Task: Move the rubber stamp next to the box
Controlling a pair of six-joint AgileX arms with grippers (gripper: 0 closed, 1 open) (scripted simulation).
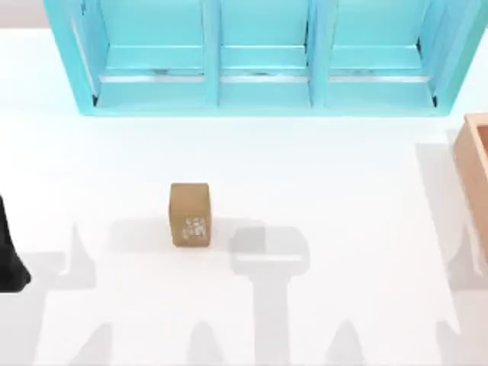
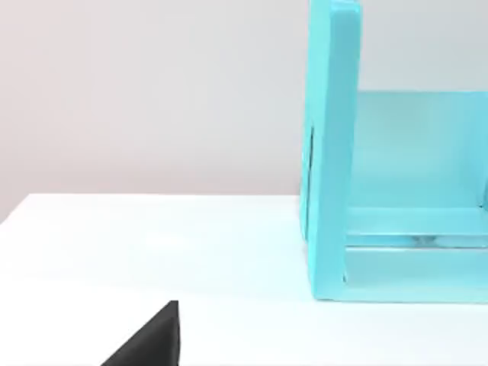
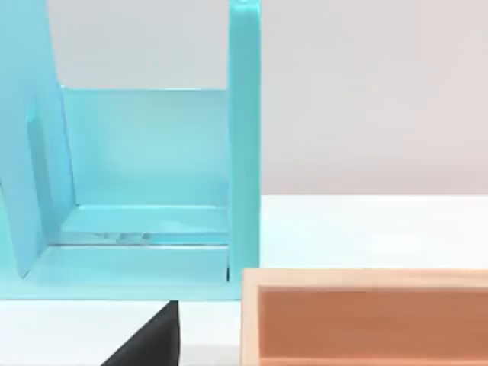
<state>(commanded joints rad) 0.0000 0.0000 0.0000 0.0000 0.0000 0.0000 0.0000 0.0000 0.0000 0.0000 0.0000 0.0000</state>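
One rubber stamp (image 1: 190,214) is seen standing on the white table (image 1: 320,175), left of centre, its speckled face toward the near edge. One box (image 1: 474,164) is located at the table's right edge, well apart from the stamp, and is cut off by the frame. One turquoise shelf unit (image 1: 263,57) with three compartments is set along the far side. The left arm (image 1: 9,255) is parked at the left edge. The state of either claw cannot be told.
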